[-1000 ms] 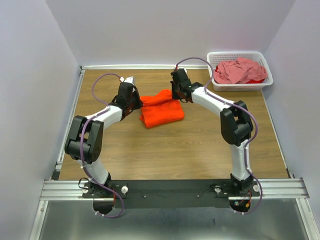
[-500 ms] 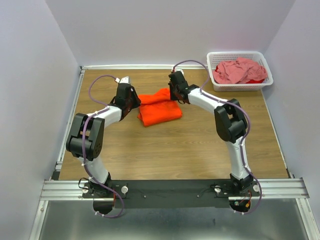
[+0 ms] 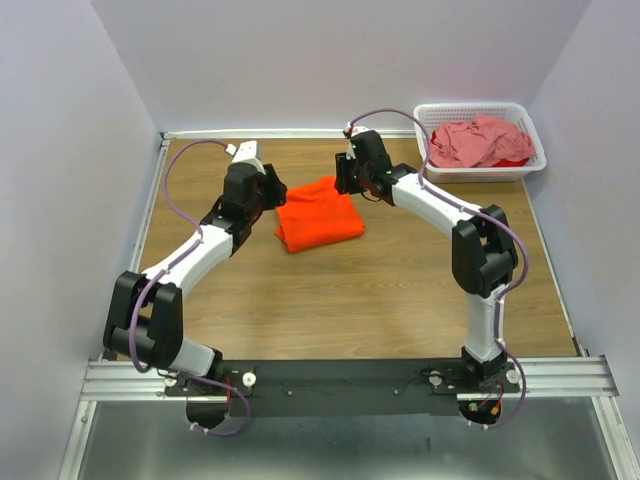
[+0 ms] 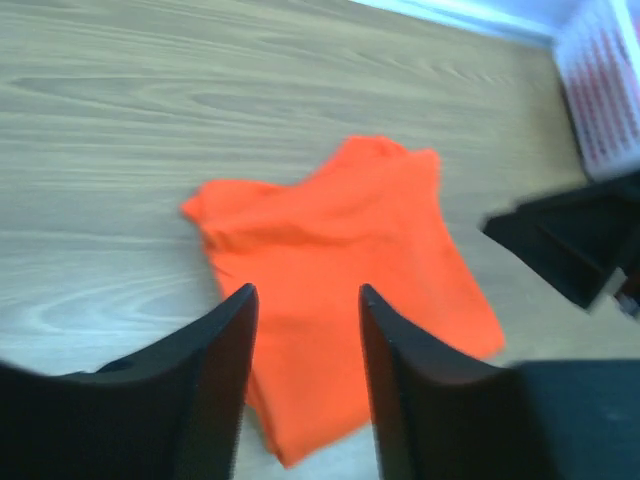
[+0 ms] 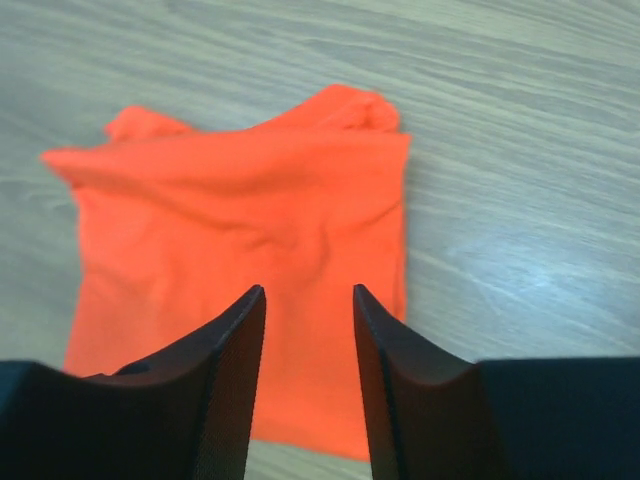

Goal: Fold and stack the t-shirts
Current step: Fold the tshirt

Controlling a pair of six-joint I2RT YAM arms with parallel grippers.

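Note:
A bright orange t-shirt (image 3: 318, 214) lies folded into a small rectangle on the wooden table, between my two arms. It also shows in the left wrist view (image 4: 340, 280) and in the right wrist view (image 5: 240, 250). My left gripper (image 3: 268, 190) hovers at its left edge, open and empty (image 4: 305, 300). My right gripper (image 3: 345, 180) hovers at its far right corner, open and empty (image 5: 308, 300). A dusty pink t-shirt (image 3: 478, 140) lies crumpled in the white lattice basket (image 3: 432, 165) at the back right.
Some red cloth (image 3: 515, 160) peeks out under the pink shirt in the basket. The table (image 3: 340, 300) is walled by pale panels at the back and both sides. A metal rail (image 3: 340, 375) runs along the near edge.
Both grippers have lifted off the orange shirt and drawn back a little. The left arm has stretched out. The shirt's top layer now lies flatter.

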